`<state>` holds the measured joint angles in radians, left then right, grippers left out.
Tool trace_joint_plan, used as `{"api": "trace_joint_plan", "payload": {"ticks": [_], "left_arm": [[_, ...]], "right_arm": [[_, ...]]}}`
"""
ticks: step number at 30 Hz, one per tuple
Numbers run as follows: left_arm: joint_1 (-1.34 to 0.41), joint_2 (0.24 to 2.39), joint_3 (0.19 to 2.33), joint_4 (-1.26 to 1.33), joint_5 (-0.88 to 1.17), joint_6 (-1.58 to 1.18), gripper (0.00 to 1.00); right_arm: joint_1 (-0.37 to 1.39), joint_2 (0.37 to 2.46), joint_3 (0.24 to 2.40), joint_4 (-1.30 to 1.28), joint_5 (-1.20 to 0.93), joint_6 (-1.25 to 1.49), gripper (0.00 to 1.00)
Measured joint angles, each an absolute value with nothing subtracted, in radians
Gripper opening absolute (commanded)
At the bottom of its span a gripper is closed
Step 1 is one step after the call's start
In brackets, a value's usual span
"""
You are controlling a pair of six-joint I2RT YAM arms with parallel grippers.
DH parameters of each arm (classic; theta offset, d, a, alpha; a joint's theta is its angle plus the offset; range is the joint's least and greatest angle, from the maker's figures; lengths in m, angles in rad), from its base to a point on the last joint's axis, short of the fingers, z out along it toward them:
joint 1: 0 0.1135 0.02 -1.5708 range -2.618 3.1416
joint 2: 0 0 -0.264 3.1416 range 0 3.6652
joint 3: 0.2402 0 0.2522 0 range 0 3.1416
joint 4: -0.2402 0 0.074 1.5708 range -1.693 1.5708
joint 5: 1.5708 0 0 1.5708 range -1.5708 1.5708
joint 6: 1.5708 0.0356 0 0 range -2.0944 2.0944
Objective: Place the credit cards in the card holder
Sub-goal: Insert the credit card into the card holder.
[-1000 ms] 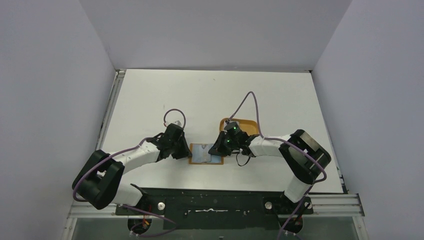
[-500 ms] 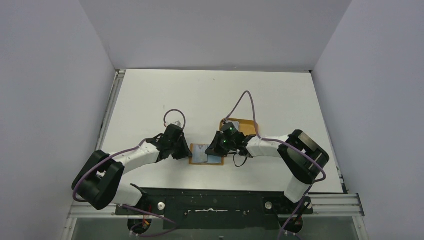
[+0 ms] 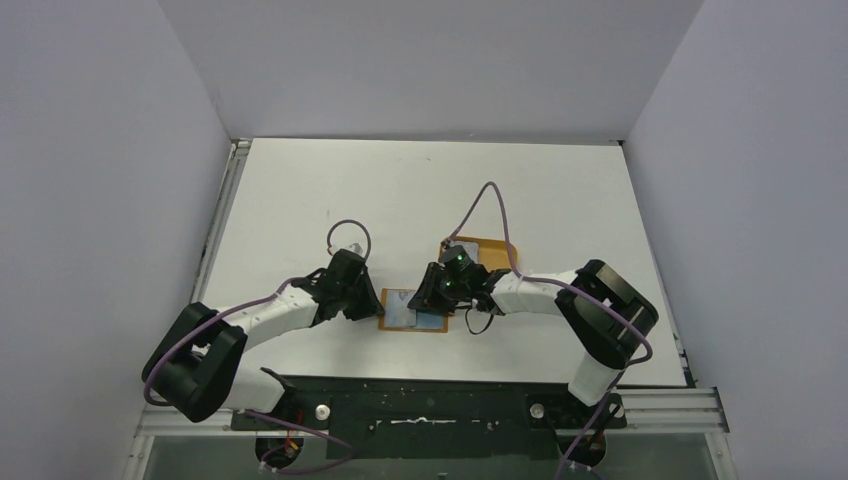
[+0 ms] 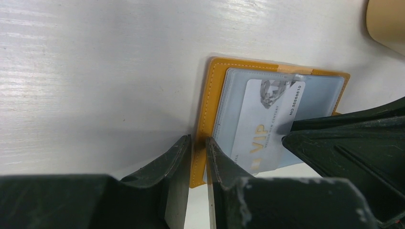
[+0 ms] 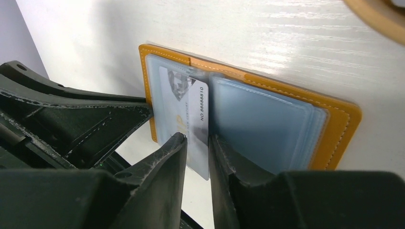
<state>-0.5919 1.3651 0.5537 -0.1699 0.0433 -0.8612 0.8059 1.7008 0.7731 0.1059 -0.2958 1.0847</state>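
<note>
The tan-orange card holder [image 3: 412,311] lies open on the white table between my two grippers. My left gripper [image 4: 197,139] is shut on the left edge of the card holder [image 4: 210,105]. A silvery credit card [image 4: 267,124] printed "VIP" sits partly inside a clear left pocket, its near end sticking out. My right gripper [image 5: 197,137] hovers over that end of the credit card [image 5: 188,114], jaws a narrow gap apart, gripping nothing. The right half of the card holder [image 5: 334,129] shows clear blue-tinted sleeves. From above, the left gripper [image 3: 372,303] and right gripper [image 3: 428,300] flank the holder.
An orange rimmed tray [image 3: 490,247] sits just behind my right wrist; its rim shows in the right wrist view [image 5: 377,19] and the left wrist view [image 4: 387,24]. The black base rail [image 3: 420,400] runs along the near table edge.
My right gripper has slid a little left over the card holder and its jaws have parted slightly. The left gripper has kept its hold and place.
</note>
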Motion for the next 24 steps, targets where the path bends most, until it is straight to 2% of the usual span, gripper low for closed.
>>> {"api": "trace_joint_plan", "payload": {"ticks": [5,24], "left_arm": [[-0.592,1.365,0.553,-0.17,0.043,-0.861,0.16],[-0.592,1.364,0.545,-0.159,0.065,-0.862,0.14]], "right_arm": [[0.809,1.701,0.783,0.097,-0.296,1.082,0.32],[0.834,1.758,0.854,0.066,-0.318,1.059,0.32]]}}
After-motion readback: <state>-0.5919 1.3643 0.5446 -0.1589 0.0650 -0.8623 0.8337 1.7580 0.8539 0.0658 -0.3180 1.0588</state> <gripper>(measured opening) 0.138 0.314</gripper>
